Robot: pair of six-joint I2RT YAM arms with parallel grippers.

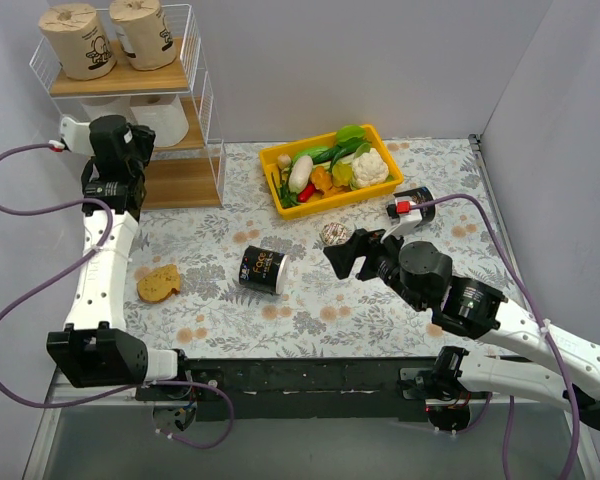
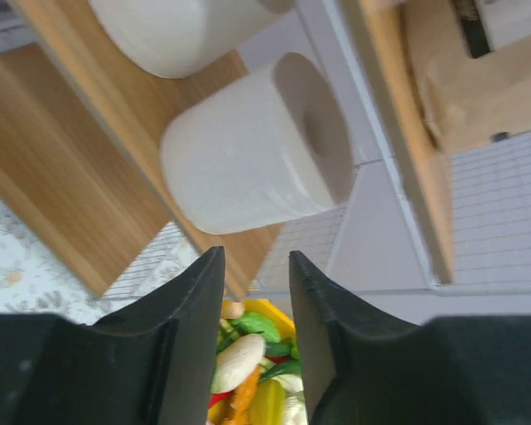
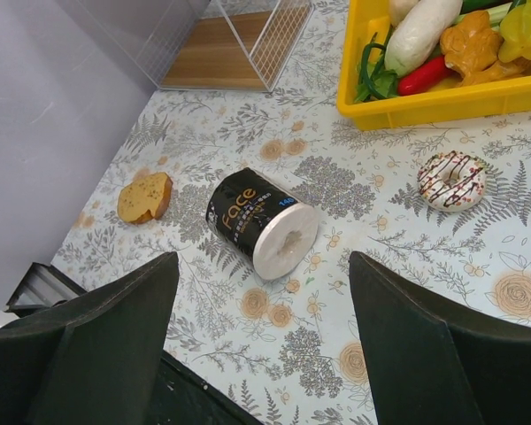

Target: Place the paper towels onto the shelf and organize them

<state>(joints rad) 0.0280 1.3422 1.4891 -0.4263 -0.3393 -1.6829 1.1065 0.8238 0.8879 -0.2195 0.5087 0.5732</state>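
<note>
Jaws of the right gripper (image 1: 342,256) stand spread wide and empty, facing the black-wrapped roll (image 3: 261,221) lying sideways on the surface (image 3: 425,292). Likely light, soft and slick-wrapped: squeeze gently across its round flanks. The left gripper (image 2: 257,266), jaws slightly parted, holds nothing near the shelf (image 1: 175,180).

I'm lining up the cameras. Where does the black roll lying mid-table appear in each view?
Top external: black roll just left of picture centre.
Left wrist: not in it.
Right wrist: centre, lying on its side.
Shared landmark: the yellow bin, in all three.
</note>
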